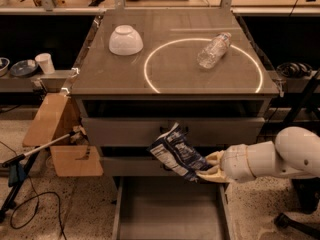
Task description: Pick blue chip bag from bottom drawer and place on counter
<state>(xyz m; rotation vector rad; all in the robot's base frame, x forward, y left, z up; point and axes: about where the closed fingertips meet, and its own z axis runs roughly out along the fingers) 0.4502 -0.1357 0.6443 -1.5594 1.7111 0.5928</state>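
Observation:
My gripper (pixel 209 167) comes in from the right on a white arm and is shut on the blue chip bag (pixel 173 152). It holds the bag's lower right edge in the air, in front of the middle drawer and above the open bottom drawer (pixel 167 210). The drawer's plain grey floor shows nothing on it. The bag is tilted, dark blue with white print. The counter (pixel 170 79) lies above, marked with a bright white ring (pixel 146 76).
A white bowl (pixel 126 39) sits upside down on the counter's left. A clear plastic bottle (pixel 213 50) lies inside the ring at the right. A cardboard box (pixel 55 134) and a stick stand at the cabinet's left. A black stand is at the right.

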